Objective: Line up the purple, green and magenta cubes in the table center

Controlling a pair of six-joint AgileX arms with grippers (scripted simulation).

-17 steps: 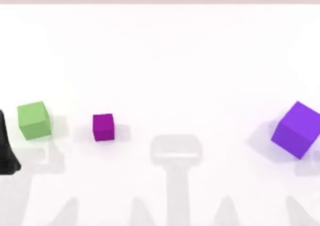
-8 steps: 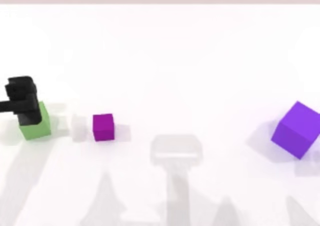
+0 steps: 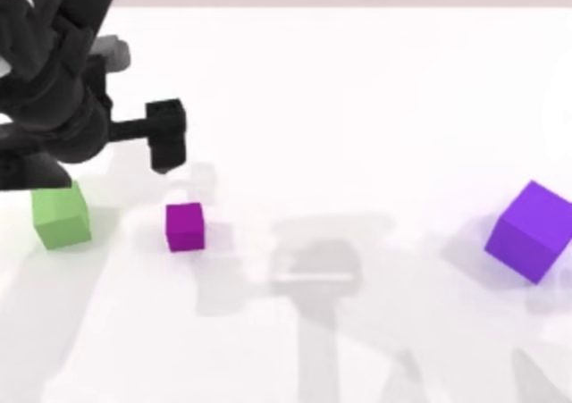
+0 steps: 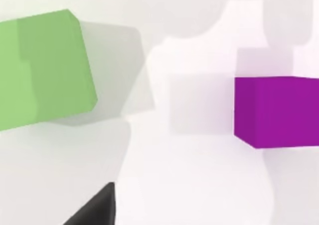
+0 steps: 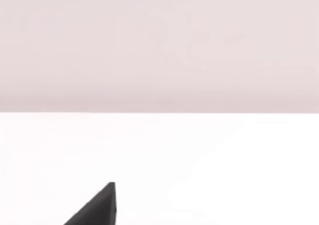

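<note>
The left gripper (image 3: 167, 144) hangs over the left part of the table, up off the surface and holding nothing; whether its fingers are spread or closed I cannot tell. Nearest to it is the magenta cube (image 3: 185, 226), on the tabletop (image 3: 357, 108) just below and a little toward the front edge. Farther off to the gripper's left sits the green cube (image 3: 61, 215), apart from the magenta one and partly under the arm's bulk. The left wrist view shows both cubes with bare table between them. Well away on the far right lies the purple cube (image 3: 533, 231), turned at an angle. The right arm is out of the top view, parked.

Risk, as I judge it: descending off-centre on the small magenta cube could nudge it sideways; the arm could also brush the green cube
</note>
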